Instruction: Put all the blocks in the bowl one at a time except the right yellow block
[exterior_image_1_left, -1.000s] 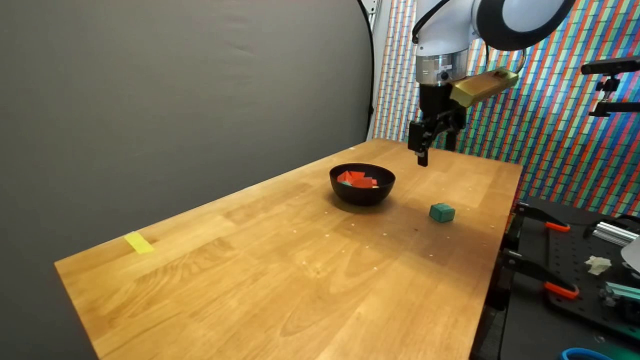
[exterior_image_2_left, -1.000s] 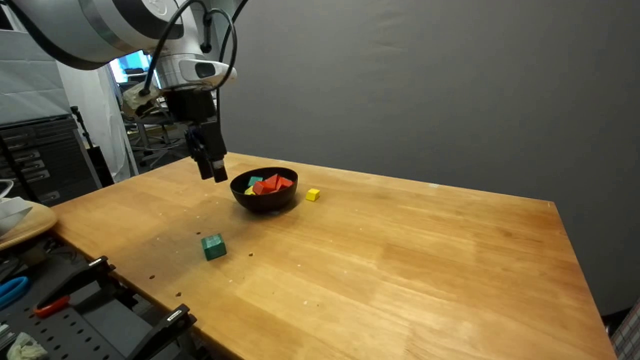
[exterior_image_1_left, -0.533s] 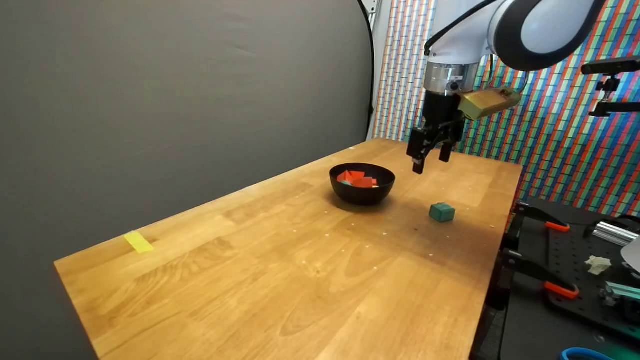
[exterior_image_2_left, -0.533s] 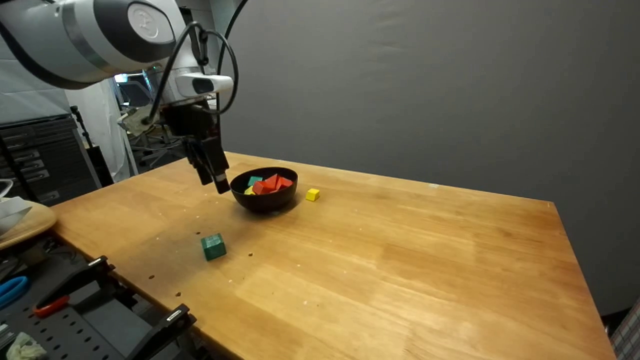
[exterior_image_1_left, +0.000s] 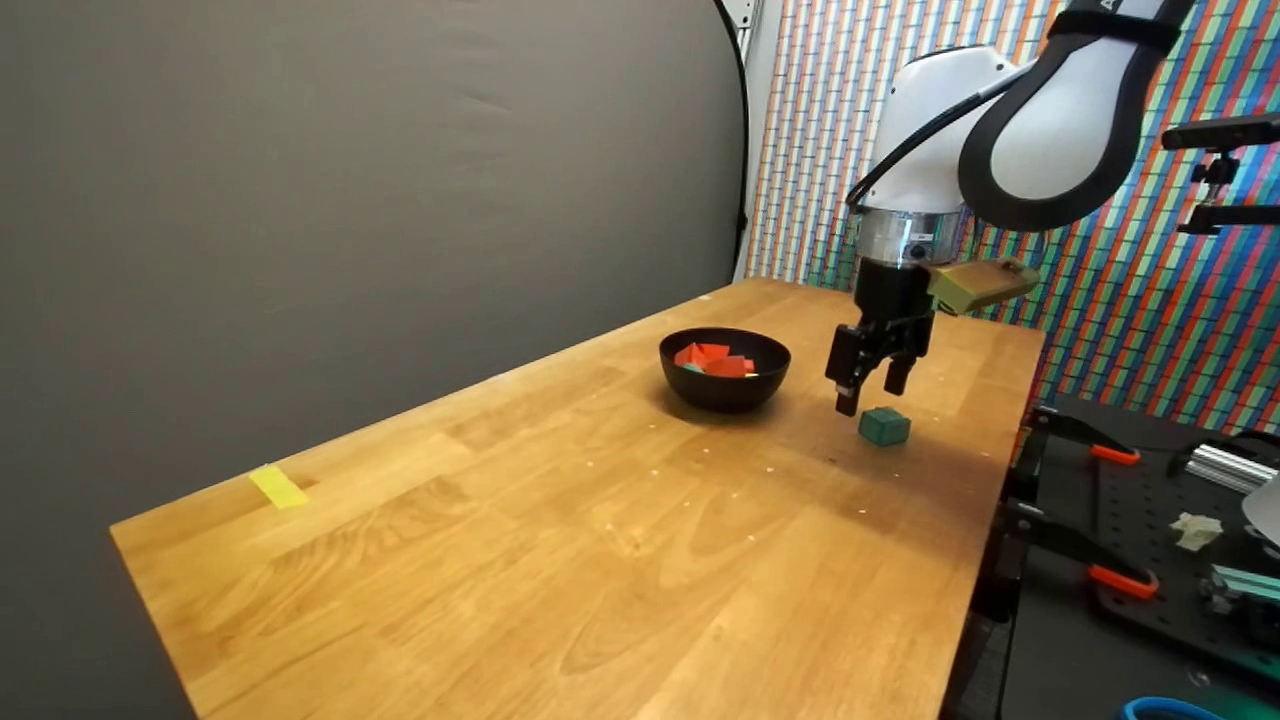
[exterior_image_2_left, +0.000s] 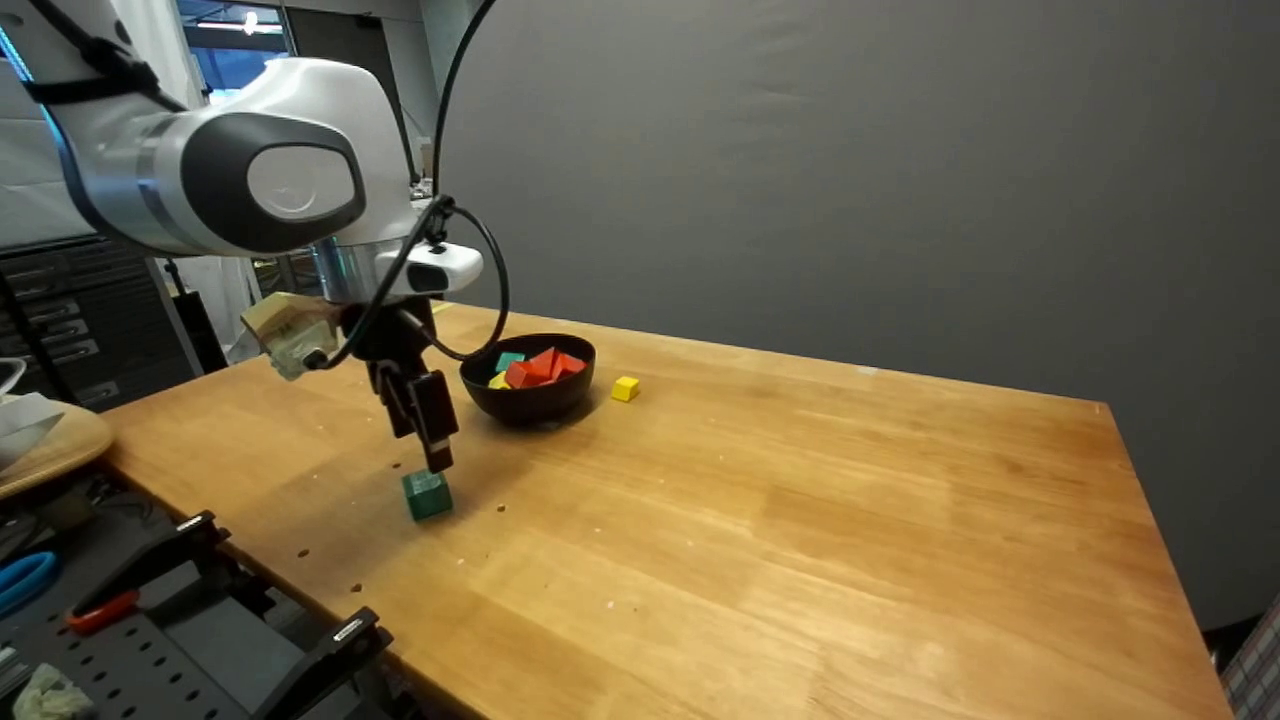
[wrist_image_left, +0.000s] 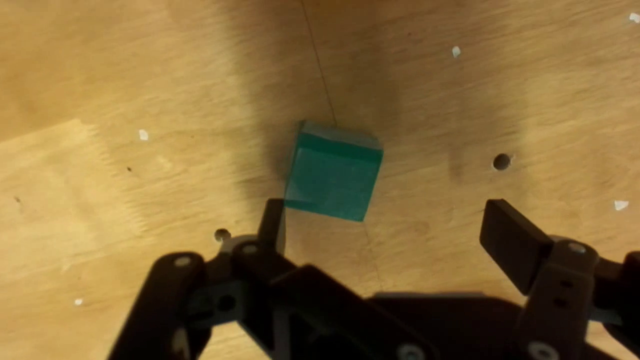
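Green block (wrist_image_left: 332, 180) just below the gripper (wrist_image_left: 385, 207) — jaws wide apart, empty — nearer one jaw

I've got a wooden table (exterior_image_1_left: 480, 570) and grey backdrop (exterior_image_2_left: 850, 200) in both exterior views, multicoloured gridded backing (exterior_image_1_left: 1110, 300), dark drawer cabinet (exterior_image_2_left: 90, 300), bluish window (exterior_image_2_left: 228, 68)

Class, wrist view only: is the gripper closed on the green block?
No: the gripper stands wide open and the green block lies on the table.
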